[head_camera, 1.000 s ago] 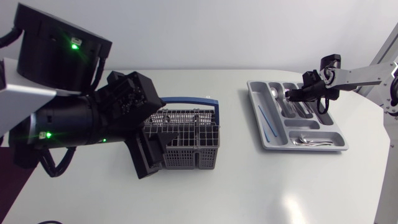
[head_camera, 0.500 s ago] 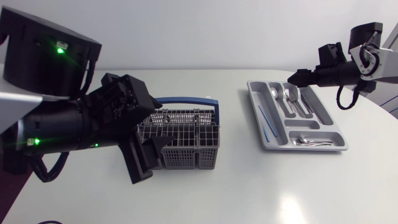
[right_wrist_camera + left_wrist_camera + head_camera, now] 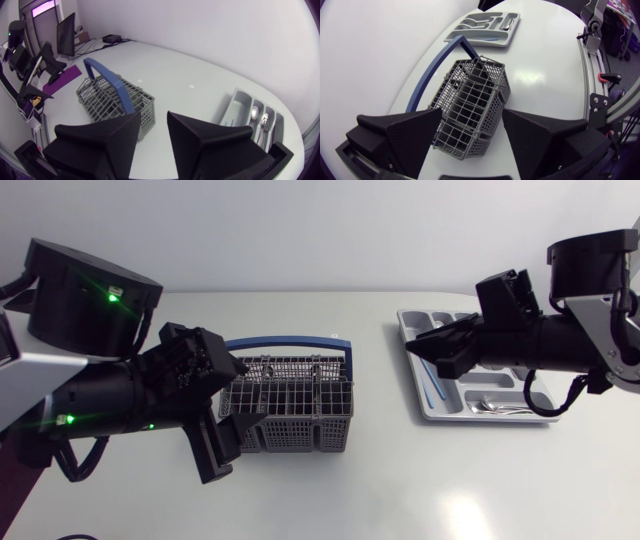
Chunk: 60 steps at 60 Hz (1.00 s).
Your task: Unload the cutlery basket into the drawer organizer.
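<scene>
The grey wire cutlery basket (image 3: 295, 408) with a blue handle (image 3: 290, 340) stands left of the table's middle. My left gripper (image 3: 236, 440) is open at its left end, one broad finger on each side; in the left wrist view the basket (image 3: 472, 95) runs out between those fingers (image 3: 415, 140). The grey drawer organizer (image 3: 500, 416) lies at the right with spoons (image 3: 490, 406) and forks in its compartments, partly hidden by my right arm. My right gripper (image 3: 428, 352) hangs above the organizer's left edge, pointing at the basket (image 3: 112, 100), fingers slightly apart, holding nothing.
A thin blue stick (image 3: 424, 375) lies in the organizer's long left compartment. Bare white tabletop (image 3: 380, 470) spreads between basket and organizer and along the front. The organizer (image 3: 482, 27) sits beyond the basket in the left wrist view.
My right arm has lifted from over the organizer's compartments and swung left toward the basket. My left arm has shifted slightly left and down beside the basket.
</scene>
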Each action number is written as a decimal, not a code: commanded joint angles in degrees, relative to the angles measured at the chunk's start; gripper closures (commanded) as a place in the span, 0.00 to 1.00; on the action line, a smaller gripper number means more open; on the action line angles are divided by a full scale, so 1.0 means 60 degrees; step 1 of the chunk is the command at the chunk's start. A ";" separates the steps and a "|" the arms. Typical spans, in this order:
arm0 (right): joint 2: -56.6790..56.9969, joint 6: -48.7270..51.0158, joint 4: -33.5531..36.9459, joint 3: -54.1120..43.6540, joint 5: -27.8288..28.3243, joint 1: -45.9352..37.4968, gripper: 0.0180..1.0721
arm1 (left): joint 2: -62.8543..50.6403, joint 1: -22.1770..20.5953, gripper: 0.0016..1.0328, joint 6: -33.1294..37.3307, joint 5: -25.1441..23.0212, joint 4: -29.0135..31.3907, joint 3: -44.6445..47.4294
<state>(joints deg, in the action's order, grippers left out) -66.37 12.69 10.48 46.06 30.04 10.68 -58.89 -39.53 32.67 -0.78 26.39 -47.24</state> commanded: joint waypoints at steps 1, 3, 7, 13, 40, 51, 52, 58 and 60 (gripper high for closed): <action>0.0236 0.0141 0.0114 -0.0441 -0.0012 0.0579 0.89 | -0.0043 0.0260 0.25 0.0166 -0.0252 -0.0224 0.0389; 0.0266 0.0127 0.0114 -0.0500 -0.0041 0.0784 0.95 | -0.0087 0.0333 0.35 0.0181 -0.0310 -0.0341 0.0447; 0.0266 0.0097 0.0084 -0.0573 -0.0071 0.1238 0.95 | -0.0219 0.0509 0.55 0.0152 -0.0486 -0.0517 0.0535; 0.0090 0.0068 -0.0004 -0.0587 -0.0276 0.1897 0.95 | -0.0570 0.0934 0.82 0.0152 -0.0852 -0.0839 0.0638; -0.2210 -0.0152 -0.1556 -0.0675 -0.0906 0.3216 0.95 | -0.2255 0.2062 0.82 0.0342 -0.2039 -0.1557 0.0711; -0.2664 -0.0093 -0.1849 -0.0792 -0.1286 0.3172 0.95 | -0.2870 0.2062 0.82 0.0401 -0.2039 -0.1835 0.0740; -0.2664 -0.0093 -0.1849 -0.0792 -0.1301 0.3157 0.95 | -0.2899 0.2062 0.82 0.0401 -0.2039 -0.1850 0.0726; -0.2693 -0.0093 -0.1849 -0.0792 -0.1345 0.3128 0.95 | -0.3192 0.2047 0.82 0.0386 -0.2039 -0.1982 0.0594; -0.2708 -0.0093 -0.1849 -0.0792 -0.1404 0.3128 0.95 | -0.3339 0.2047 0.82 0.0371 -0.2039 -0.2084 0.0550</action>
<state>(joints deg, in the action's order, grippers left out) -81.47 12.43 -0.10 42.63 22.31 29.52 -76.66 -27.49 33.54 -12.21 14.74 -44.58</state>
